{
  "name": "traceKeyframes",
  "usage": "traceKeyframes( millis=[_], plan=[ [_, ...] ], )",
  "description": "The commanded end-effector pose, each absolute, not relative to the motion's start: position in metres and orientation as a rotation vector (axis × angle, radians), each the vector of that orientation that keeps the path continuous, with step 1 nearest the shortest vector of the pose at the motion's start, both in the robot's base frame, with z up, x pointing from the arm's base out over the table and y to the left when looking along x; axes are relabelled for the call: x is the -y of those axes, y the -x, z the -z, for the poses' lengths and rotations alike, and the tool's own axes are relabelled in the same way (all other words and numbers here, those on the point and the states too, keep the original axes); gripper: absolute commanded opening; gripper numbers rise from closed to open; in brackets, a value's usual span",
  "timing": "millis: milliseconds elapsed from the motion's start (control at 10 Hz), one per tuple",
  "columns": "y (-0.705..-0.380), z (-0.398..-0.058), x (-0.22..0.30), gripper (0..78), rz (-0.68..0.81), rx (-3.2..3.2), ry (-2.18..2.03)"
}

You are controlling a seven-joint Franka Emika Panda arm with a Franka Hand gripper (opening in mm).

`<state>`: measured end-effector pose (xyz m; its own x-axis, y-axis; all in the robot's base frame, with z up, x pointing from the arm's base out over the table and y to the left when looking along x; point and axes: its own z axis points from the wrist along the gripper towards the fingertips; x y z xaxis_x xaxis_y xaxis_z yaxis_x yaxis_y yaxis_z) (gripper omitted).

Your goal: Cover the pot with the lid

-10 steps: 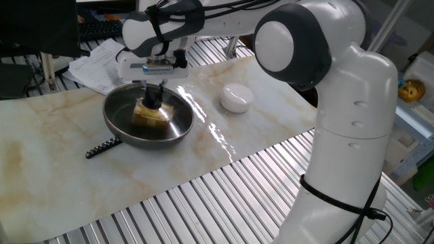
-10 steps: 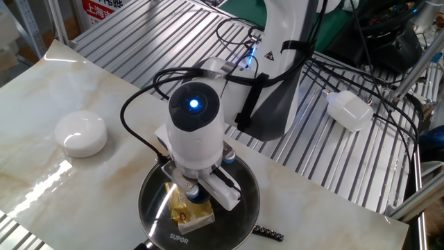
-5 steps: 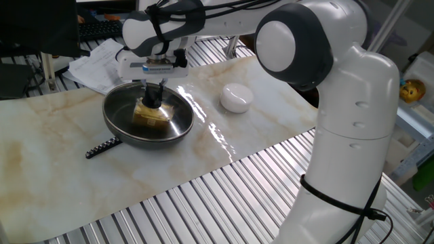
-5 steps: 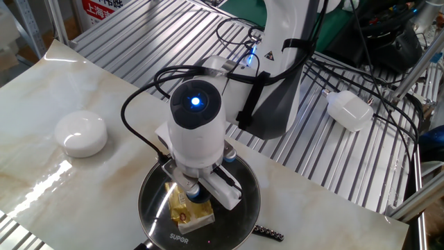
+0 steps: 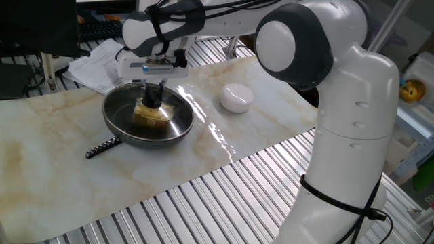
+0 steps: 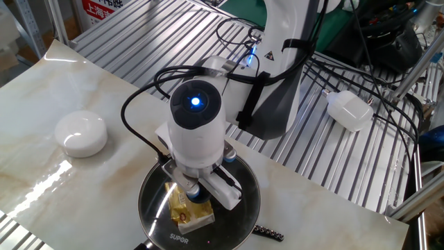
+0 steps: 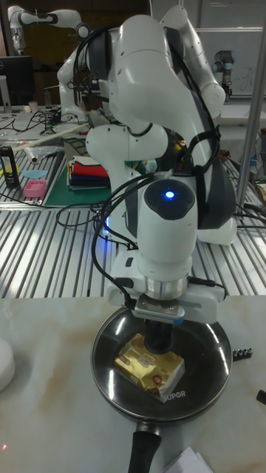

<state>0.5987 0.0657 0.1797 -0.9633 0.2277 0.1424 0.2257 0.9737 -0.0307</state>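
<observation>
The pot (image 5: 129, 132) is a shallow black pan on the marble tabletop. Its long handle (image 7: 144, 447) points toward the tall fixed view's camera. A yellow box (image 7: 150, 366) lies inside the pan. The glass lid (image 7: 203, 392) rests flat over the pan, rim on rim, and shows as glare and a printed word near the edge (image 6: 179, 239). My gripper (image 5: 155, 99) points straight down over the centre. Its fingers are closed around the lid's black knob (image 7: 157, 341). In the other fixed view the wrist (image 6: 196, 132) hides most of the knob.
A white rounded puck (image 5: 237, 97) sits right of the pan, also seen as the puck (image 6: 81, 134). A black studded strip (image 5: 102, 146) lies by the pan's front left. Papers (image 5: 95, 66) lie behind it. The robot base (image 5: 346, 135) stands at the right.
</observation>
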Motion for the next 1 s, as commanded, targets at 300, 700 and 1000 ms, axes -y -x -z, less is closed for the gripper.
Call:
traceKeyframes(
  millis=[300, 700, 1000],
  plan=[
    [-0.6009, -0.1820, -0.0655, 2.1, -0.023, 2.985, 0.344],
    [-0.6000, -0.1814, -0.0655, 2.1, -0.030, 2.985, 0.343],
    [-0.5984, -0.1805, -0.0658, 2.1, -0.036, 2.986, 0.344]
  ],
)
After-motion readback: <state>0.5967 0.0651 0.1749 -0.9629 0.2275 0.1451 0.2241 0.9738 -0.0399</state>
